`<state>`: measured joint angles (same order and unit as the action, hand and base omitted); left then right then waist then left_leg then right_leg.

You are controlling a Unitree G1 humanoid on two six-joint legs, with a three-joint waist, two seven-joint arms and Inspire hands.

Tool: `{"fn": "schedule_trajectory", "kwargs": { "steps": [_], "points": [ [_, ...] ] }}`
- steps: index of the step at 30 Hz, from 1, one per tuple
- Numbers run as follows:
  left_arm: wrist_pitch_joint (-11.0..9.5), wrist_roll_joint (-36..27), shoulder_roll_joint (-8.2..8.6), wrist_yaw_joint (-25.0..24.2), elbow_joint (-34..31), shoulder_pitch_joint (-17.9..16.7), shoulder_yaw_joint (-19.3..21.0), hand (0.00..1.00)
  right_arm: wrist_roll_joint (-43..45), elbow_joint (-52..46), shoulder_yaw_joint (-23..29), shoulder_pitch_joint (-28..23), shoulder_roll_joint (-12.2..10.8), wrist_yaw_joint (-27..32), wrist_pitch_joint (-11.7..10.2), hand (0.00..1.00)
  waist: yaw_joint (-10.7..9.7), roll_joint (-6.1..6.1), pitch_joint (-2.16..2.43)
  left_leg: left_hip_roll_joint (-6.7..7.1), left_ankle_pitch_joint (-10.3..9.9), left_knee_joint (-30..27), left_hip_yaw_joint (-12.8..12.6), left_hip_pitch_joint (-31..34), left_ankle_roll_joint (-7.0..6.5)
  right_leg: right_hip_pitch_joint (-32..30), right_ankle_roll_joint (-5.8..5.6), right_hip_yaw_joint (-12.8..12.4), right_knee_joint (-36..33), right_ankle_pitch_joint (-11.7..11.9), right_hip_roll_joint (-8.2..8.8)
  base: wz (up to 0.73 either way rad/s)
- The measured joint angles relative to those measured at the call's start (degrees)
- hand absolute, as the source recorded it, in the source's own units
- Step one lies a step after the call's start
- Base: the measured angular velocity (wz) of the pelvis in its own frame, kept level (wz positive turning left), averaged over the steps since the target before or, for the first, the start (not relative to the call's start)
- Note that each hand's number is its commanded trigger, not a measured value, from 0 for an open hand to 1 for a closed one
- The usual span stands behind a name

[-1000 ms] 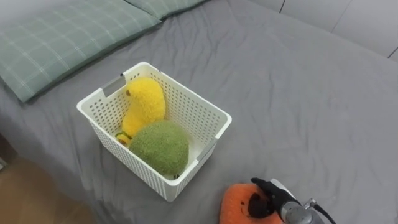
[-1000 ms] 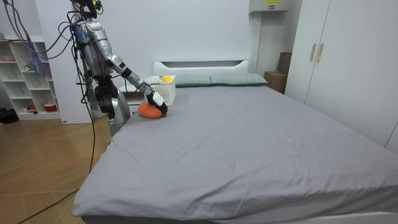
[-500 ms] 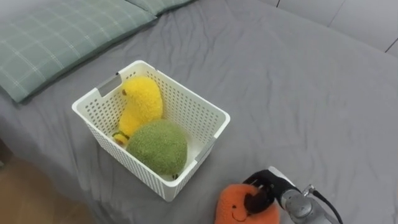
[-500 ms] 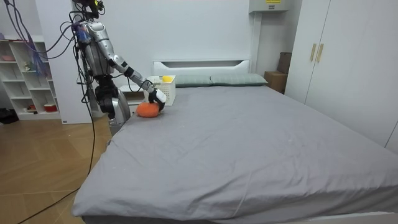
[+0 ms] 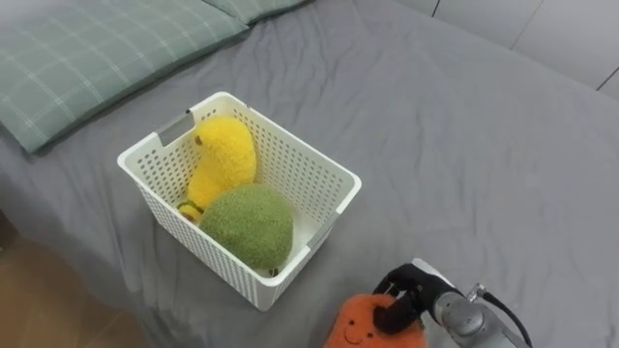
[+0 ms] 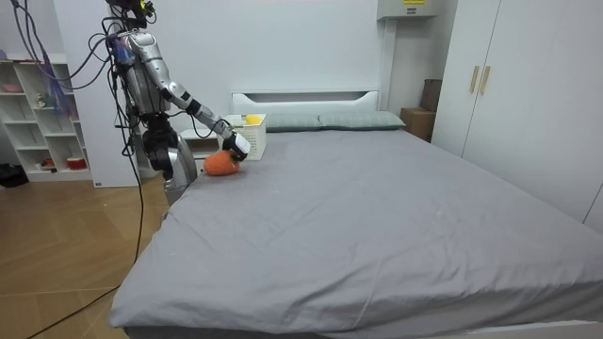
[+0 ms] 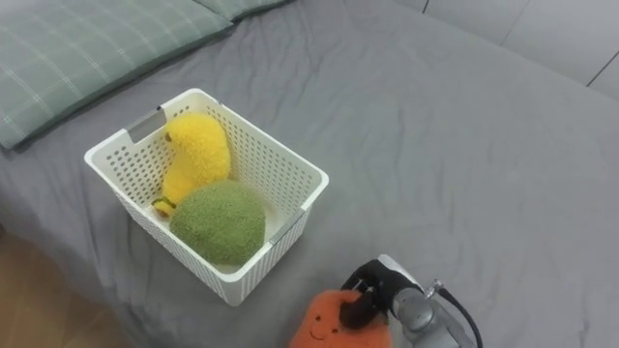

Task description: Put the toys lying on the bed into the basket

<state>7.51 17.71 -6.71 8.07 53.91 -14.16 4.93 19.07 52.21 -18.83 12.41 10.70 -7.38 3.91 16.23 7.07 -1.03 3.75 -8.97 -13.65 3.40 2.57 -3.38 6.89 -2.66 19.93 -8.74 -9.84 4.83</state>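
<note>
An orange plush toy (image 5: 356, 327) with a small face sits at the bottom edge of the eye views, just off the grey bed. My right hand (image 5: 404, 293) has its dark fingers curled into the toy's top and grips it. In the room view the right hand (image 6: 234, 148) holds the orange toy (image 6: 218, 165) slightly above the bed's left edge, toward the head end, beside the basket. A white slotted basket (image 5: 327, 170) stands on the bed and holds a yellow plush (image 5: 224, 155) and a round green plush (image 5: 248, 224).
Green checked pillows (image 5: 87, 58) lie at the bed's head, left of the basket. The grey bedspread (image 5: 464, 145) spreads wide to the right. The bed's edge and wooden floor (image 5: 58, 304) show at lower left. I stand at the bed's corner near a white shelf (image 6: 38, 113).
My right hand's fingers have curled shut on the orange toy, and the toy has risen a little off the bed and shifted left toward the bed's edge.
</note>
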Motion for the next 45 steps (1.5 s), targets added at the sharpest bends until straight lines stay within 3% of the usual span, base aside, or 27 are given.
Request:
{"fn": "schedule_trajectory", "kwargs": {
  "steps": [9,11,15,22,28,32,39,45],
  "points": [
    [0.02,-0.05,-0.04,0.21,-0.02,0.63,0.62,0.0,0.99,-2.07,1.84,0.0,0.06,0.01,0.04,1.0,-0.28,-0.64,0.15,0.0,0.02,-0.04,-0.02,-0.22,-0.02,0.33,0.01,-0.04,0.04,0.01,0.0,0.0],
    [0.08,-0.02,-0.04,0.2,-0.1,0.71,0.92,0.0,1.69,-6.0,2.97,-0.06,0.43,-0.06,1.16,1.0,-1.05,-1.07,0.33,-0.02,0.03,0.06,-0.02,-0.16,-0.01,0.11,0.01,-0.09,0.05,0.01,0.0,0.0],
    [-0.1,-0.07,-0.37,0.2,-0.05,0.97,1.09,0.0,0.21,-12.98,4.81,-0.02,1.95,0.3,0.97,1.0,-1.88,-1.77,0.58,-0.17,0.13,0.46,-1.1,-1.21,-0.04,0.64,0.01,-1.14,0.05,0.01,-0.03,-0.12],
    [-0.96,-0.17,-0.94,-0.24,-2.58,0.45,4.07,0.0,1.69,-31.7,9.49,-0.01,3.74,1.31,1.09,1.0,-3.62,-0.48,0.7,-0.45,0.21,2.15,-3.02,-3.2,-0.12,1.11,0.0,-2.78,0.14,0.01,-0.01,-0.15],
    [-1.72,-0.18,-0.98,0.25,-2.18,1.23,4.07,0.0,1.66,-38.47,12.21,0.19,3.85,4.2,0.88,1.0,-4.95,-0.28,0.49,-0.52,0.19,2.4,-3.52,-3.51,-0.15,1.19,-0.09,-4.08,0.08,0.08,-0.14,-0.07],
    [-1.65,-0.22,-0.97,0.25,-2.25,1.08,4.05,0.0,1.24,-41.99,13.22,0.67,3.91,4.78,1.11,1.0,-4.79,-0.68,0.31,-1.03,0.14,2.4,-4.48,-2.94,-0.1,0.17,-0.03,-4.89,-0.03,0.51,-0.44,-0.14],
    [-1.6,-0.08,-0.77,0.39,-2.26,0.85,3.64,0.0,1.43,-42.52,13.11,4.08,3.9,7.46,1.12,1.0,-4.16,-2.14,0.46,-1.05,0.15,2.57,-4.41,-2.96,-0.09,0.17,-0.03,-4.57,0.0,0.52,-0.44,0.0],
    [-1.6,-0.12,-0.61,1.18,-2.26,1.22,3.07,0.0,-1.0,-42.55,9.85,9.98,3.7,8.31,1.22,1.0,-2.65,-1.71,0.69,-1.01,0.28,3.18,-3.66,-2.97,0.06,-0.07,-0.03,-3.71,0.15,0.52,-0.5,0.05]
  ]
}}
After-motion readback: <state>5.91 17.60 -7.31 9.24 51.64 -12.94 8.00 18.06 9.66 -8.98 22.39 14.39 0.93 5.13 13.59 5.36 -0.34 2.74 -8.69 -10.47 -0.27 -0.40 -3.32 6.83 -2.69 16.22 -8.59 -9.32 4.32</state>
